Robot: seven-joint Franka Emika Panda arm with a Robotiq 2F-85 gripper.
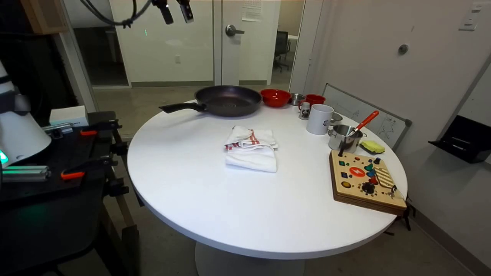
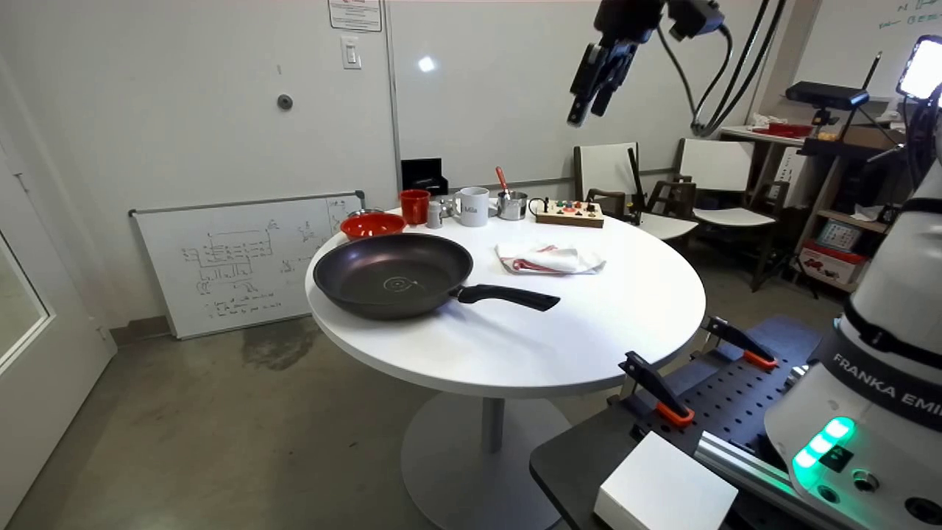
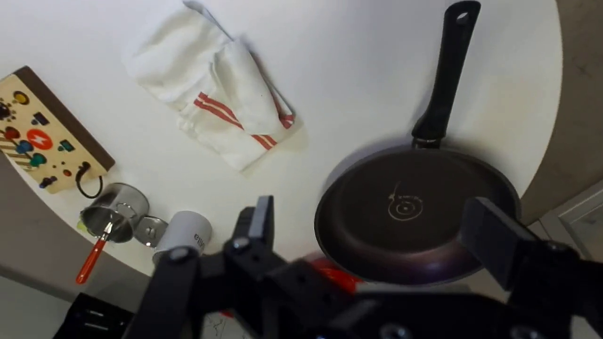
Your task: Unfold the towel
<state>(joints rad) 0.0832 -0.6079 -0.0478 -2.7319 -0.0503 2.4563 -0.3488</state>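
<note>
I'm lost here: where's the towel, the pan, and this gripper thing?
Towel (image 3: 200,79), in the wrist view: white cloth near its middle.
Pan (image 2: 394,280), in an exterior view: its inside bottom.
Gripper (image 1: 179,22), in an exterior view: midway between its fingertips.

Towel (image 3: 212,87) on table (image 3: 353,70), board (image 3: 52,136) left, pan (image 3: 410,207) right in wrist view, utensil (image 3: 92,261) in pot (image 3: 134,197)

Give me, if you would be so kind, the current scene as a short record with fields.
Task item: towel, white with red stripes
Towel state: folded and rumpled on the round white table, not yet unfolded
Robot: end effector open, raised above the table, holding nothing
Nearest large item: frying pan, black, apart from the towel
Pot: metal pot, red-handled utensil leaning in it
Also on table: red bowl, white mug, wooden board with knobs
</note>
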